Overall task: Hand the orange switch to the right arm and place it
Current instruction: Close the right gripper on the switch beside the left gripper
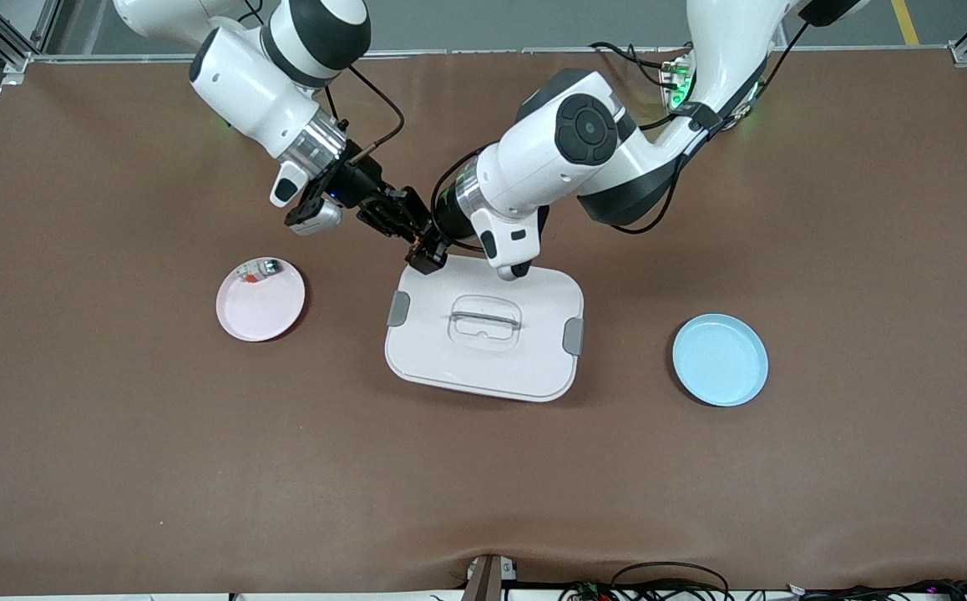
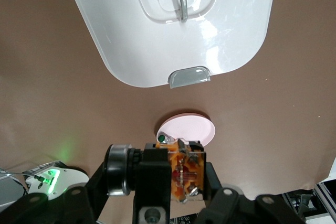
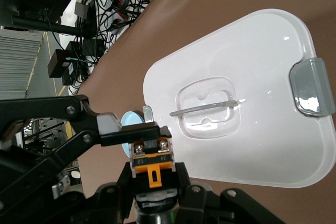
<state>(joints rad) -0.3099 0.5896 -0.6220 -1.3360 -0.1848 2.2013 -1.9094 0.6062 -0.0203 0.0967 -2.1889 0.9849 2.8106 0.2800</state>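
Held above the white lid's (image 1: 483, 338) edge, the orange switch (image 1: 422, 247) is clamped by both left gripper (image 1: 433, 255) and right gripper (image 1: 410, 227) jaws; it appears light, rigid, best gripped on its flat black sides.

A: The switch (image 3: 152, 165) is black with an orange middle. The lid (image 1: 483, 367) is white, its clips (image 1: 573, 335) grey.

B: Yes. One plate (image 1: 260, 313) is pink, the other plate (image 1: 720, 360) light blue. The table (image 1: 483, 484) is brown.

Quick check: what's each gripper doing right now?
Left gripper: shut on the orange switch, over the white lid's edge.
Right gripper: shut on the same switch.
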